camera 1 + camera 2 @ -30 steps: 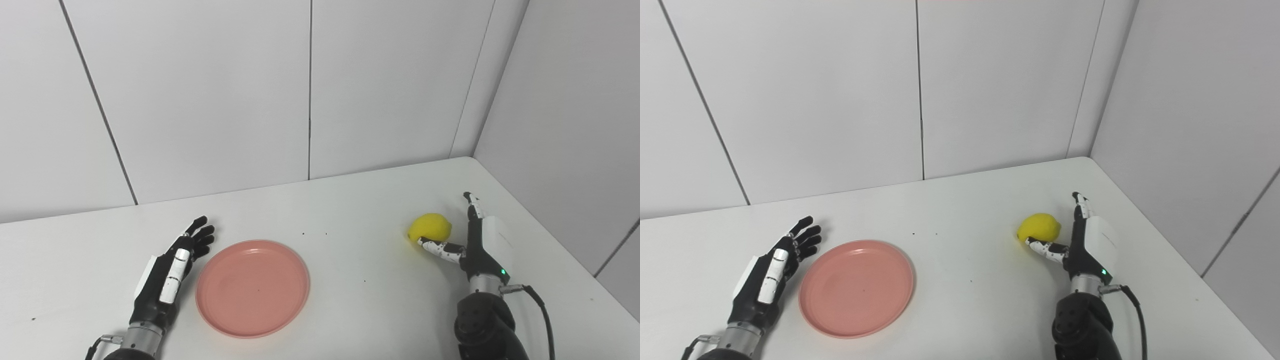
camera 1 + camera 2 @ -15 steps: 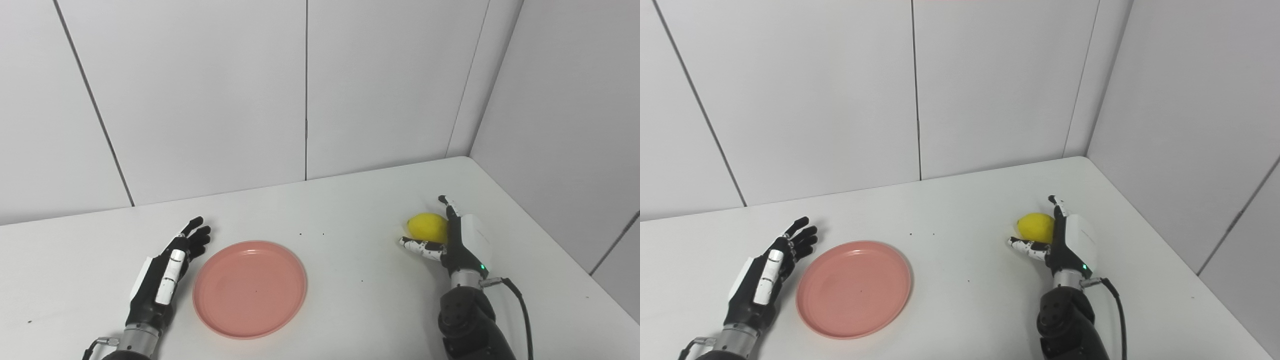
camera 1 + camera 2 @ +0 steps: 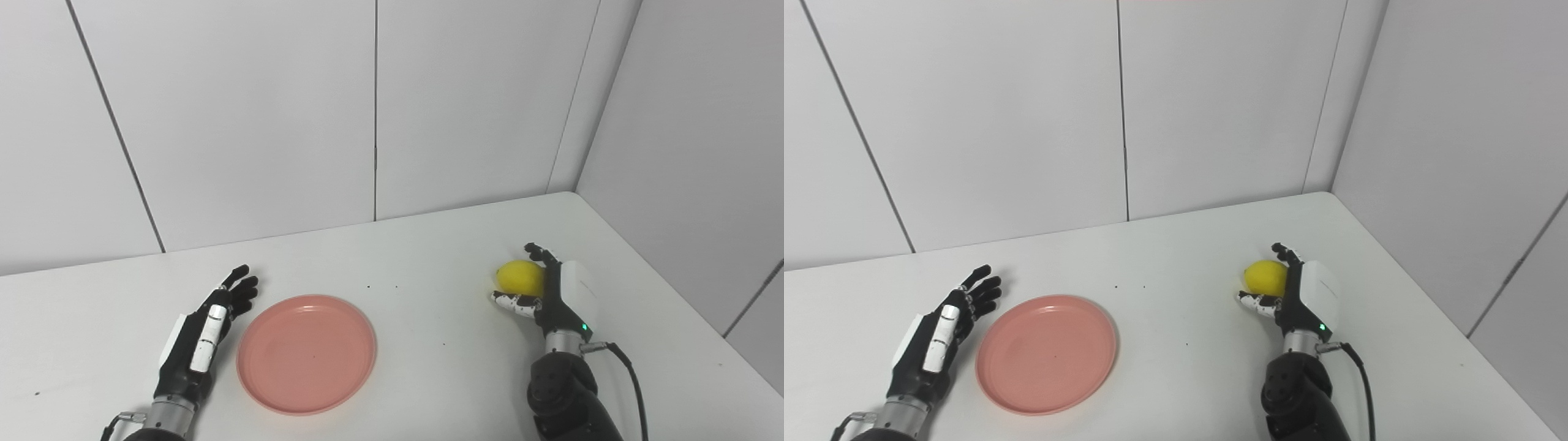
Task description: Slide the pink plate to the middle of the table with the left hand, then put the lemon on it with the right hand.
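On the white table [image 3: 429, 257] before you, pink plate [image 3: 306, 353] lay left of centre, your left hand [image 3: 199, 343] rested just beside it, fingers spread, your right hand [image 3: 554, 294] cupped the lemon [image 3: 519, 277], contact behind it hidden, both forearms cut off.

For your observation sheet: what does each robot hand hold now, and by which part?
The right hand cups the lemon, thumb beneath, fingers beside it. The left hand holds nothing.
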